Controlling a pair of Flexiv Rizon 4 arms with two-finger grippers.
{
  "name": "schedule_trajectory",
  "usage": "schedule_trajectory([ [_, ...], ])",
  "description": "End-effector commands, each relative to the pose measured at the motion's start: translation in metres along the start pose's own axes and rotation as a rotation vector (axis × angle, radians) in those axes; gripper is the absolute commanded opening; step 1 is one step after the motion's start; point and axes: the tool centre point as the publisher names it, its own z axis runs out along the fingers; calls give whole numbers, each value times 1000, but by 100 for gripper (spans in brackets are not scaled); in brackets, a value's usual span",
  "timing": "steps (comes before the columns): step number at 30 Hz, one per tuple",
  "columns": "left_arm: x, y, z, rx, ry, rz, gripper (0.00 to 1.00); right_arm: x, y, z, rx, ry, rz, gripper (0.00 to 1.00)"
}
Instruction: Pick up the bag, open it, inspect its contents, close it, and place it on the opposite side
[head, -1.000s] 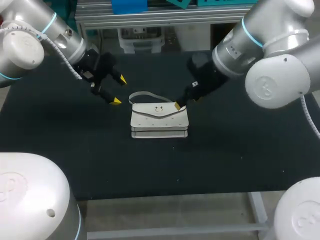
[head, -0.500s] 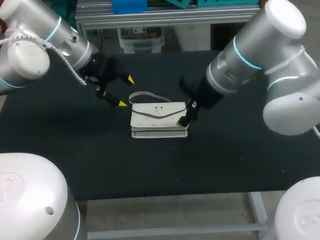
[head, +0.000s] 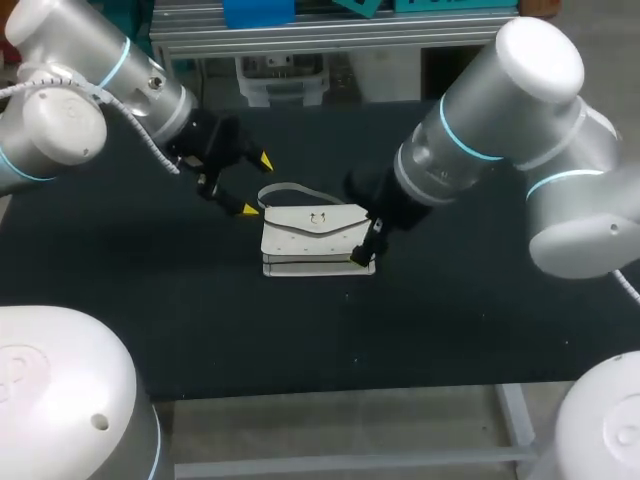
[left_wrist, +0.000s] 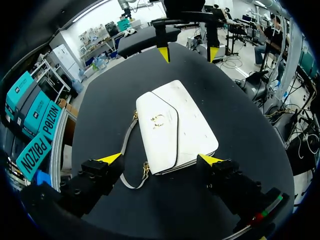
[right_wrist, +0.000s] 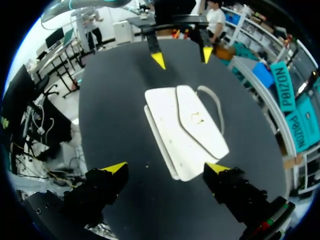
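Note:
A white flap bag (head: 318, 240) lies flat on the black table, its flap shut over a gold ring clasp (head: 318, 218). Its grey strap (head: 285, 188) loops out at the back left. My left gripper (head: 256, 186) hangs open just off the bag's left end, above the strap. My right gripper (head: 366, 248) is open at the bag's right end, one yellow tip by the front right corner. In the left wrist view the bag (left_wrist: 175, 127) lies ahead of my open left gripper (left_wrist: 160, 160). In the right wrist view the bag (right_wrist: 185, 130) lies ahead of my open right gripper (right_wrist: 166, 168).
The black tabletop (head: 150, 300) stretches wide to the left and right of the bag. Its front edge (head: 330, 390) runs a good way in front of the bag. Each wrist view shows the other arm's gripper beyond the bag's far end.
My right gripper has swung from the bag's back right corner down towards its front right corner. My left gripper has shifted slightly right, closer to the bag's left end. The bag has stayed put.

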Motion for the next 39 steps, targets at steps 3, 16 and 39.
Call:
schedule_trajectory([
  [3,0,0,2,0,-8,10,100,5,-2,4,-11,-290,-23,100],
  [16,2,-15,30,27,-9,170,100,13,-13,39,5,-369,-295,100],
  [39,10,-27,55,14,45,244,100,-23,-12,63,104,-417,-457,85],
])
